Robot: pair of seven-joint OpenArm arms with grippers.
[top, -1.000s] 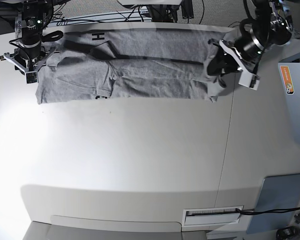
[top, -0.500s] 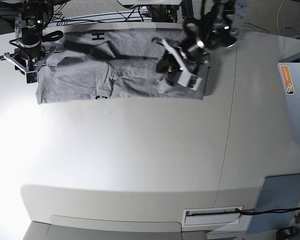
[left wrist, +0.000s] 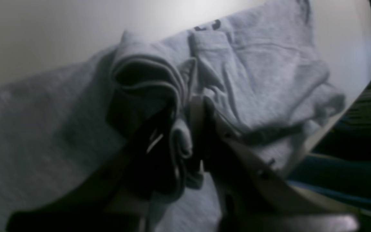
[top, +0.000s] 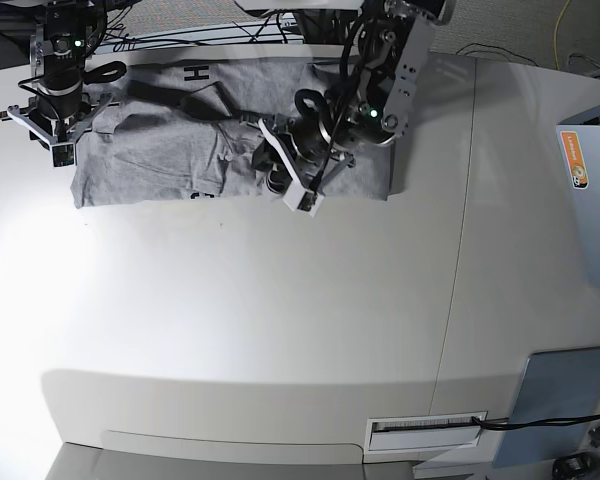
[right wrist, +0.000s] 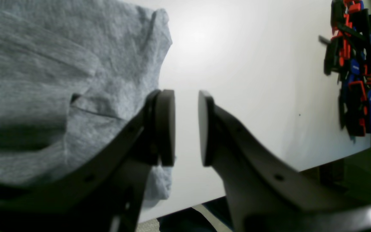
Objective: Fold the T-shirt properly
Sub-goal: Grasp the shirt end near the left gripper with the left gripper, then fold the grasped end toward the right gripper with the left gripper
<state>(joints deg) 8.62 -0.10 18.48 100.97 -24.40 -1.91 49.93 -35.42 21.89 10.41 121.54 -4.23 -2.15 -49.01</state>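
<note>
The heather-grey T-shirt (top: 160, 150) lies in a long band along the table's far edge, with a black "H" (top: 194, 72) showing near its back. Its right end is doubled over to the left. My left gripper (top: 285, 172) is shut on a bunched fold of the T-shirt (left wrist: 262, 74) above the shirt's middle. In the left wrist view the cloth is pinched between the fingers of the left gripper (left wrist: 185, 135). My right gripper (top: 58, 135) is at the shirt's left end. It is open and empty (right wrist: 187, 127), beside the T-shirt's edge (right wrist: 43, 80).
An orange-labelled object (top: 580, 160) lies at the right edge and a grey pad (top: 565, 395) at the front right. A white slotted label (top: 425, 432) sits at the front. Red, blue and black clips (right wrist: 353, 71) sit along the table edge.
My left gripper has moved left from the shirt's right end to its middle, carrying the cloth and doubling the right part over. The right arm has not moved.
</note>
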